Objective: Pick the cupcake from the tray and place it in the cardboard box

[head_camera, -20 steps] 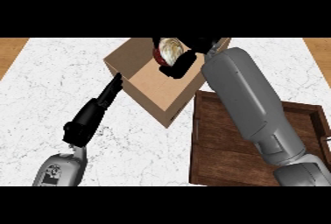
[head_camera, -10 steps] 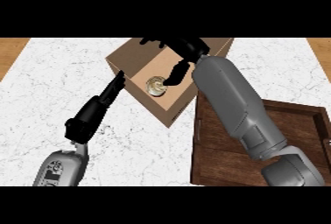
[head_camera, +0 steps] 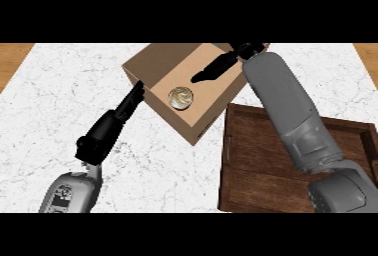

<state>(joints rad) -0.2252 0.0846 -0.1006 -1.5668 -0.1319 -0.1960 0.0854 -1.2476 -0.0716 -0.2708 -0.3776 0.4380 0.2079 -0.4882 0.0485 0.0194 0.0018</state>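
Hiding part of cardboard box (head_camera: 159, 62): right hand (head_camera: 221, 65); cupcake (head_camera: 180, 97) inside.

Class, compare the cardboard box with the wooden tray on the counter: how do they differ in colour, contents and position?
The cardboard box is light tan; the wooden tray is dark brown. The box holds the cupcake; no cupcake shows on the tray, though the right forearm hides part of it. The box sits farther from the robot, turned corner-on; the tray lies nearer, at the right. Both are open-topped, on the marble counter.
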